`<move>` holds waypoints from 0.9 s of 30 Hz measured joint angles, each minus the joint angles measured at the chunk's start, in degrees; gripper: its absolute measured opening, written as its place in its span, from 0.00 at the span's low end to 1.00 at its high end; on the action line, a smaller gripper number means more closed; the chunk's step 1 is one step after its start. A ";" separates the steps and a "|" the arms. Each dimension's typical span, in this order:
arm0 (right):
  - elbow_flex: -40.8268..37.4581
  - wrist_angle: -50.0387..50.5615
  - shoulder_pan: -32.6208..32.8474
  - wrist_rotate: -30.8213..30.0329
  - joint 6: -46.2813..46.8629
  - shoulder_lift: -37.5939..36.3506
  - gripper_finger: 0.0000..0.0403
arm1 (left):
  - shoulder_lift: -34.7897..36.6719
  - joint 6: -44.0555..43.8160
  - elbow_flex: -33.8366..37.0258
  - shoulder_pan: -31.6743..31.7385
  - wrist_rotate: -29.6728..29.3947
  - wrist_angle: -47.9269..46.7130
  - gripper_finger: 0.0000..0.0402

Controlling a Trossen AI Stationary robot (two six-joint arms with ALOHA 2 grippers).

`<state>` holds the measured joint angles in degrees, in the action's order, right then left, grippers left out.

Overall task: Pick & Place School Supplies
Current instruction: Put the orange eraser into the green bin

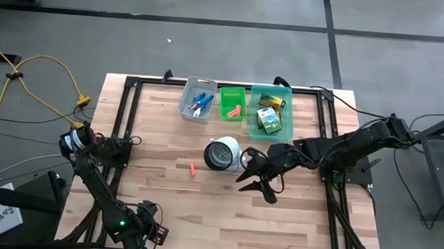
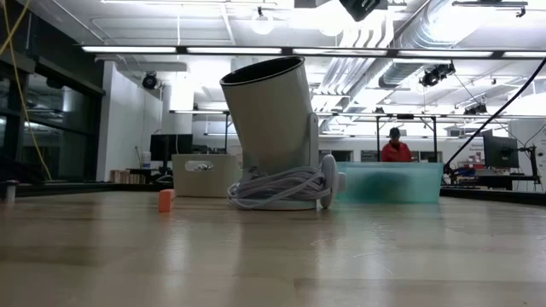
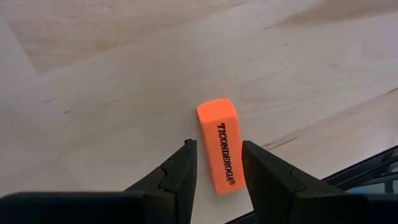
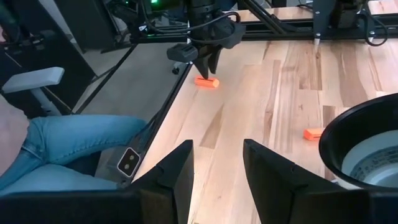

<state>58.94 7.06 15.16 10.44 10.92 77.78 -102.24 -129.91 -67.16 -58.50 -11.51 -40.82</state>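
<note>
An orange-red stub printed TICONDEROGA lies flat on the wood near the table's front left corner. My left gripper points down over it, open, one finger on each side of the stub's near end, with slivers of table showing between. The right wrist view shows that gripper just above the stub. A second stub lies mid-table. My right gripper hovers open and empty beside the round white object. Scissors, stubs and crayon boxes lie in the far bins.
Grey bin, green bin and teal bin stand in a row at the far edge. The white object's coiled cable lies at its base. A person's leg in jeans is just beyond the table's front edge.
</note>
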 joint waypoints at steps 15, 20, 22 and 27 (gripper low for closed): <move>0.00 0.07 1.85 -0.03 0.00 0.00 0.32 | -0.70 -0.45 0.00 0.02 -0.06 0.57 0.30; 0.00 0.10 2.53 -0.60 0.00 0.00 0.32 | -2.36 -0.59 0.02 0.04 2.18 1.88 0.30; 0.00 0.07 2.56 -1.48 0.02 0.00 0.32 | -2.41 -0.36 0.02 0.04 1.68 2.74 0.30; 0.00 0.08 2.54 -1.55 0.02 0.00 0.32 | -2.62 0.86 0.02 0.05 0.92 4.77 0.30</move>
<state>58.94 7.14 17.69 8.88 10.94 77.78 -104.86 -129.05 -67.13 -58.45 -10.59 -36.05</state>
